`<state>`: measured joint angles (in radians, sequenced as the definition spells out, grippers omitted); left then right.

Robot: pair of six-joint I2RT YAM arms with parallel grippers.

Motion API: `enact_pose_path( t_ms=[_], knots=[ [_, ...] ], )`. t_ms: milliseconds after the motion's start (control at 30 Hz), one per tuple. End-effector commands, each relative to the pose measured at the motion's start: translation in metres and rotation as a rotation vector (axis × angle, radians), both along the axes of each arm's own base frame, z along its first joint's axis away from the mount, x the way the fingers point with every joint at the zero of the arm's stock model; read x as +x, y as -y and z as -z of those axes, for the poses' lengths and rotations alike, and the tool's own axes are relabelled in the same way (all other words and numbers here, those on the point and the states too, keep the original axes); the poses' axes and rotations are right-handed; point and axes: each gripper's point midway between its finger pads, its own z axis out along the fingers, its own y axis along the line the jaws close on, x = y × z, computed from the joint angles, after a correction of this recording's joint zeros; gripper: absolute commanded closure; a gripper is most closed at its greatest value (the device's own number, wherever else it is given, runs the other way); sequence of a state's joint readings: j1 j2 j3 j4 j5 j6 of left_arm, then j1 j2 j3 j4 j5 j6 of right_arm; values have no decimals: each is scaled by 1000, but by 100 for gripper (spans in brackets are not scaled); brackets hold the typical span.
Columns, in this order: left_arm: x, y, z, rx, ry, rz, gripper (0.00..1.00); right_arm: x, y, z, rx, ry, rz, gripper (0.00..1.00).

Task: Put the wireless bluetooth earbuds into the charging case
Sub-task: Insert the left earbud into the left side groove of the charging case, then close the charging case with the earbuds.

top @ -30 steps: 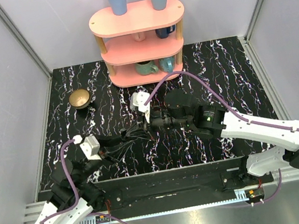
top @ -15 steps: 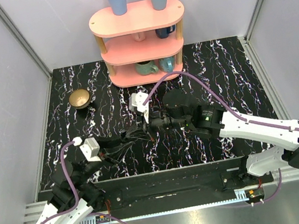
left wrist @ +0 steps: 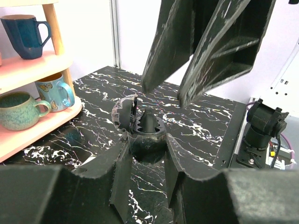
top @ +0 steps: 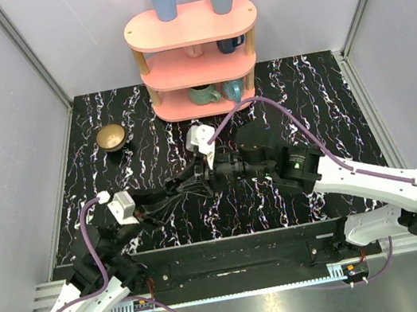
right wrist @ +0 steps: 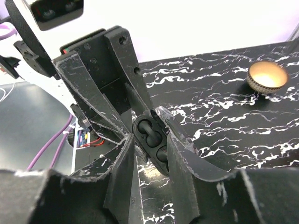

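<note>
Lena: Black marble tabletop (top: 319,96) is filling the scene, with the pink shelf (top: 194,53) standing at the back. Where is the charging case (right wrist: 153,142) sitting?

Tom: It is not lying on the marble at all. The left gripper (left wrist: 147,156) is clamping it between its fingers over mid-table, with the lid (left wrist: 125,109) hinged open and the mouth facing up. The shell is looking dark here, not pale.

Lena: And the earbuds (left wrist: 148,122)?

Tom: One dark piece, which I am reading as an earbud, is standing in the mouth of the case. From the right wrist view, dark shapes are filling the wells, but I am not managing to tell whether both are fully seated.

Lena: What is the right gripper (left wrist: 167,93) doing?

Tom: It is hanging just above the case, fingers spread apart and gripping nothing.

Lena: So what is the next move turning on?

Tom: The case is lying straight below the right fingertips, so I am judging the right arm to be the one to act, going downward. The case's long axis is running along the gap between those fingers, not across it. Any press is needing a tip centred over the well, because an off-centre push is risking tilting the case in the left grip.
</note>
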<state>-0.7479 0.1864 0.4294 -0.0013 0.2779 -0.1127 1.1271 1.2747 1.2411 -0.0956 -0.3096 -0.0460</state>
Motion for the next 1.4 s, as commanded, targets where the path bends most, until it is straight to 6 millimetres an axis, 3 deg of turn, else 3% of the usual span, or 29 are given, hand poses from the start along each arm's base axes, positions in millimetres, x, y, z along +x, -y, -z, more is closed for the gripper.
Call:
enact_pose_path(
  t_ms=[0,33,133,200,267,367,433,633,833,1033,1200,1367],
  knots=[
    [5,-3,-17,-52,37,-31,99,3,13,-41,123,83,58,57],
    [5,-3,-17,-52,37,-31,99,4,14,-52,165,102,68,56],
    [7,-3,-15,-52,35,-37,99,11,21,-57,200,122,116,52],
    [8,-4,-16,-57,42,-48,100,18,25,-45,194,144,164,47],
    [9,-4,-15,-48,41,-53,100,38,32,-47,226,123,292,38],
    [9,-6,-15,-44,41,-61,100,60,42,-44,225,93,426,31],
    [11,-7,-15,-52,50,-70,100,66,45,-44,231,69,467,17],
    [10,-7,-14,-79,58,-68,100,93,64,-44,270,-86,619,4],
    [9,-9,-15,-101,69,-72,100,105,78,-46,348,-259,609,0],
    [5,-11,-15,-130,100,-65,100,103,80,-50,397,-348,510,0],
    [3,-9,-12,-160,126,-49,100,136,88,-11,339,-463,728,0],
    [3,-8,-11,-155,124,-43,100,136,85,-12,354,-501,729,0]
  ],
)
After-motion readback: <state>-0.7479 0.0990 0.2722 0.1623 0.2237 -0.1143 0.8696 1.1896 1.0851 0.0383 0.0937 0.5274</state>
